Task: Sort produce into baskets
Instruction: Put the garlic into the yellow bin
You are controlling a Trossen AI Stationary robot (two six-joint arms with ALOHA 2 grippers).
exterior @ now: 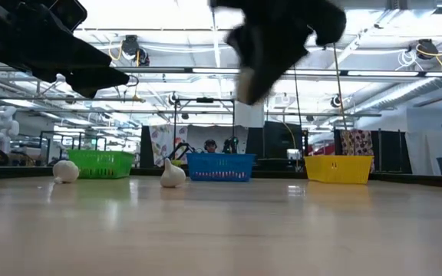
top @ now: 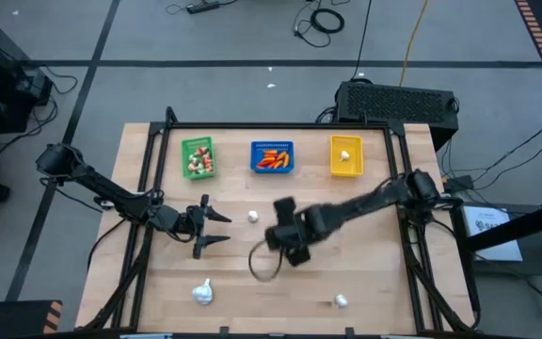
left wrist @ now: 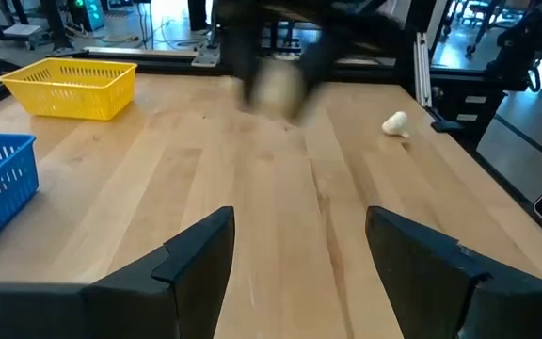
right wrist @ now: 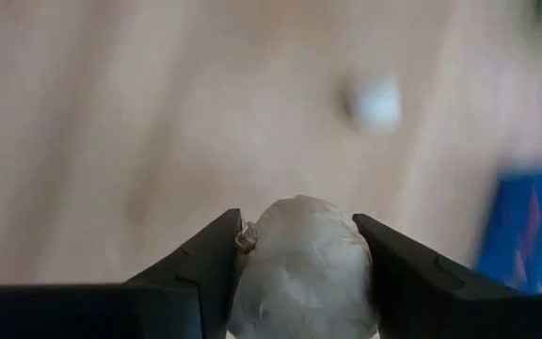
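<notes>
Three baskets stand in a row at the table's far side: green (top: pixel 198 157), blue (top: pixel 272 157) and yellow (top: pixel 345 156), each with produce inside. Loose white garlic bulbs lie on the wood at mid-table (top: pixel 252 217), near left (top: pixel 202 293) and near right (top: pixel 340 301). Over the table's middle, my right gripper (right wrist: pixel 297 224) is blurred and shut on another white garlic bulb (right wrist: pixel 301 268). My left gripper (top: pixel 216 229) hovers left of centre, open and holding nothing, with its fingers (left wrist: pixel 200 254) pointing toward the table's right. My right gripper pinches the white garlic bulb by its two opposite sides (right wrist: pixel 257 247) between its two fingers. The fingers come steeply from above. The bulb (left wrist: pixel 276 85) is lifted clear of the table.
The wooden tabletop (top: pixel 365 264) has a dark frame rail along each side (top: pixel 144 188). A black box (top: pixel 398 99) sits beyond the far right corner. Bare wood lies between the baskets and the near edge, apart from the loose bulbs.
</notes>
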